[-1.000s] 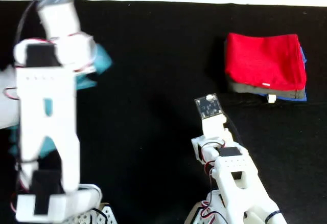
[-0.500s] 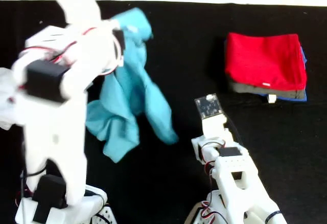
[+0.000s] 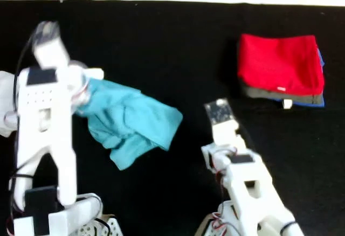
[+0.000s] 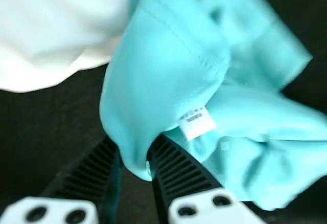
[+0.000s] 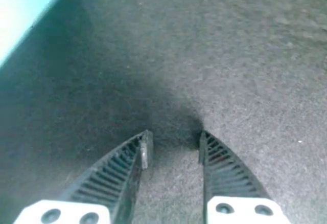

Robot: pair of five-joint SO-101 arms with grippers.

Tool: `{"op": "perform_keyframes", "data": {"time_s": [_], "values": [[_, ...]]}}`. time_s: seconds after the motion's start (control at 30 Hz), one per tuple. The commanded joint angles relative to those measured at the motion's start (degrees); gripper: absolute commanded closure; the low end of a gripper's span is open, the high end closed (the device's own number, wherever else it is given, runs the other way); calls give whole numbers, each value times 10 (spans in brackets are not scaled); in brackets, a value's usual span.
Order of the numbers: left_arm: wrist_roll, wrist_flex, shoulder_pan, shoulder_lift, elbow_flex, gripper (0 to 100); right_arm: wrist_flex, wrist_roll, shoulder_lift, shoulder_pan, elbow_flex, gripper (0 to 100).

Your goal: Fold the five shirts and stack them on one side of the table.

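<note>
So our left arm stands tall and bent over at the wrist, with the left tool clamped on a fold of the teal shirt. The rest of the shirt bunches out past the fingertips toward the other arm. We can't tell if it touches the table. The right arm sits low. The right tool points down at bare table, jaws apart, gripping nothing. Well beyond it lies the folded stack, red on top, grey under, blue peeking out. There's a white blob behind the shirt, and no idea what it is.
</note>
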Motion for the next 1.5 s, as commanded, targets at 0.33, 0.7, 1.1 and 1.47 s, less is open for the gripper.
{"op": "perform_keyframes", "data": {"time_s": [0.33,0.7,1.1,1.47], "values": [[-58,-17,-79,-17,73,977,281,-40,200,-212,-418,844],[-60,-18,-101,-17,72,888,243,-80,396,-307,-474,768],[-60,-18,-97,-17,73,888,246,-77,509,-275,-594,955],[-58,7,-99,-22,51,886,299,-69,400,-196,-589,993]]}}
